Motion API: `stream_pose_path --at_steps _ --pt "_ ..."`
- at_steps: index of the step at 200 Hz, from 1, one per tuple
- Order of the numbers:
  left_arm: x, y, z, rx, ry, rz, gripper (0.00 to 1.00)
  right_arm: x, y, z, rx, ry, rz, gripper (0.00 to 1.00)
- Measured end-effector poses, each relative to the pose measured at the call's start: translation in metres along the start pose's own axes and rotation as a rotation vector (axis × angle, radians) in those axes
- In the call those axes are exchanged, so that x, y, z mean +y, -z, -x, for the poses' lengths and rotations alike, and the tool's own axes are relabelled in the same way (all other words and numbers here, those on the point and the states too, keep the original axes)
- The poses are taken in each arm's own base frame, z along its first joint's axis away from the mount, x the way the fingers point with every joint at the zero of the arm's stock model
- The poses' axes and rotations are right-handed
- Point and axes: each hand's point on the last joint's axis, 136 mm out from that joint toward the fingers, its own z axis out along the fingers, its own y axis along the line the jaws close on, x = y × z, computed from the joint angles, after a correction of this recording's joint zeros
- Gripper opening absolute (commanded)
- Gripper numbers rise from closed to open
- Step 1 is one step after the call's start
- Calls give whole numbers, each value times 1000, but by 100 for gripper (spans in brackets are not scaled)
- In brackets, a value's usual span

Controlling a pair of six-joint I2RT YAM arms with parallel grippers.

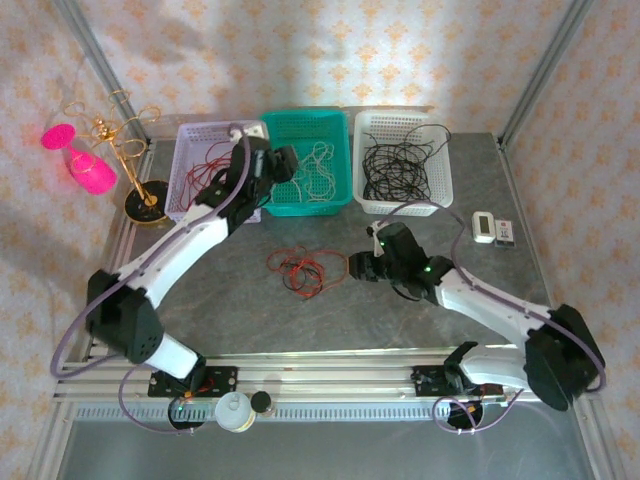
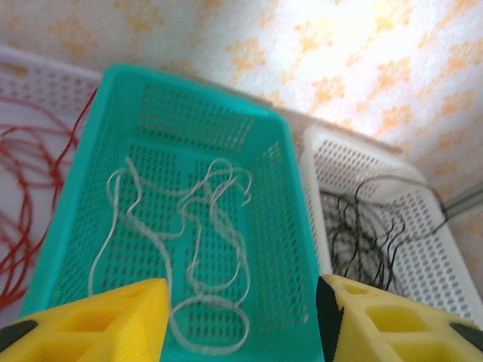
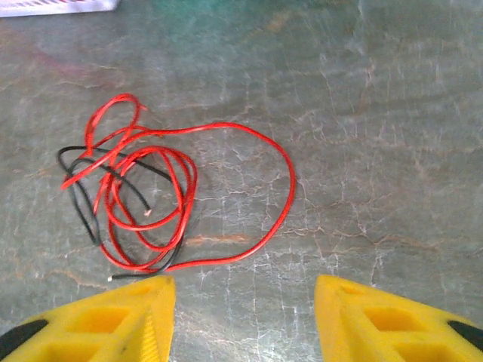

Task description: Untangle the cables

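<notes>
Both stand half open, empty: left end effector (image 2: 241, 320) hangs over the teal basket (image 2: 283, 226), arm stretched forward; right end effector (image 3: 243, 317) hovers by the red-and-black cables (image 3: 143, 204) on the desk (image 3: 377, 113), nearside of that basket.

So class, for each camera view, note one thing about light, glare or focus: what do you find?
Top external: a bright patch washes out the back wall. Left wrist: wall glare at top, white cable in the teal basket blurred. Right wrist: red and black cables crisp on the dull table.
</notes>
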Motion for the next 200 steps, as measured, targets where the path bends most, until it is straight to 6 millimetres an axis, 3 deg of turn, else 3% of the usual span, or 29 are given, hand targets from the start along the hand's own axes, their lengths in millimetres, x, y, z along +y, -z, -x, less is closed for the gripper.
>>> stream_pose_path --at_steps 43,67,114,139,200 --pt "40 32 -80 209 -25 -5 55 -20 -35 -12 109 -62 -119 50" --pt "48 48 -106 282 -23 -39 55 -29 -55 -8 131 -94 -199 48" --pt "48 70 -124 325 -39 -119 56 -21 -86 -8 141 -119 -261 48" --pt "48 76 -131 341 -50 -146 56 -11 -99 -13 153 -115 -281 42" --pt "48 81 -136 352 -61 -176 56 -17 -102 -18 140 -147 -340 32"
